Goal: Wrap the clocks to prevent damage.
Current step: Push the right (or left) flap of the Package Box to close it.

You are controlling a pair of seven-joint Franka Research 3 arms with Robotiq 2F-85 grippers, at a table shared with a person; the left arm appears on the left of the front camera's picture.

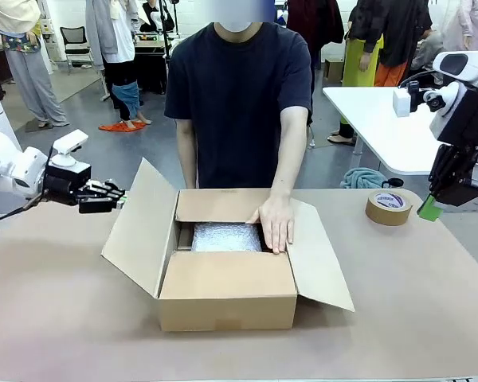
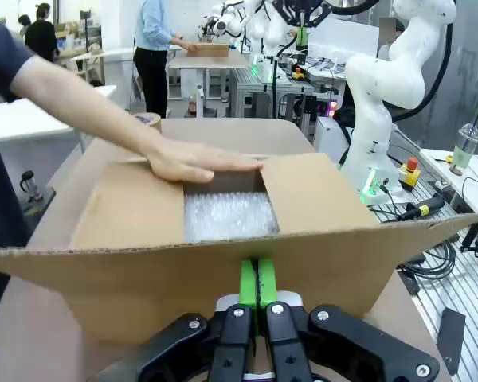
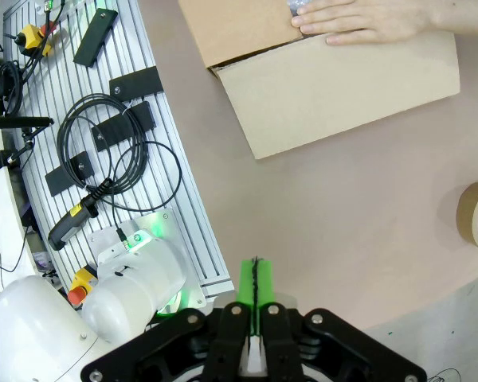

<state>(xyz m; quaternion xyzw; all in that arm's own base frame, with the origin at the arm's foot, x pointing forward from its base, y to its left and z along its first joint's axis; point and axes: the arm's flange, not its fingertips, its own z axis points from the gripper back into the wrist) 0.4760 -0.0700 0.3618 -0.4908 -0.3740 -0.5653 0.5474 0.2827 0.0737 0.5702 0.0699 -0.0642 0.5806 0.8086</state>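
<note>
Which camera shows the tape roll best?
Front view: the tape roll lies whole on the table. Right wrist view crops it at the edge; left wrist view shows a sliver behind the person's arm.

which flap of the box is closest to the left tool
The raised flap on the left side of the box, tilted outward just in front of the shut left tool. The opposite flap slopes outward on the other side.

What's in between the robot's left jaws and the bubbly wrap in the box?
The raised side flap of the cardboard box stands between them, plain in the left wrist view; the bubble wrap lies beyond it, inside.
</note>
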